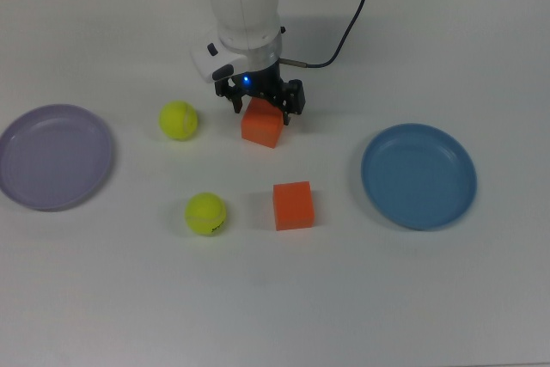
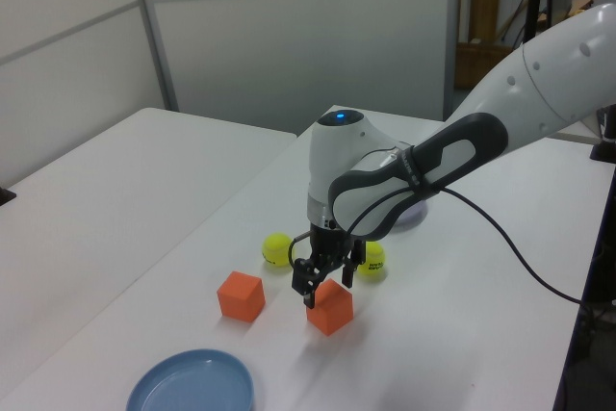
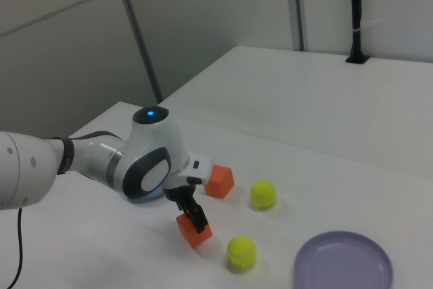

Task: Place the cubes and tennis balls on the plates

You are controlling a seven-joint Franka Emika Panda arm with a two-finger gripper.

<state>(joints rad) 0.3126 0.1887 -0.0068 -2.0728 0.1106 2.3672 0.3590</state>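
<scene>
Claw (image 1: 260, 104) spread wide, empty, straddling upper orange cube's (image 1: 262, 127) top edge.

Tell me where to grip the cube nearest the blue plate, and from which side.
Grip that cube across two opposite flat side faces, coming straight down from above. It sits flat on the table, top face up and nearly square to the top view's edges, so little wrist turn is needed. The ball on the top view's left stands apart, leaving finger room.
</scene>
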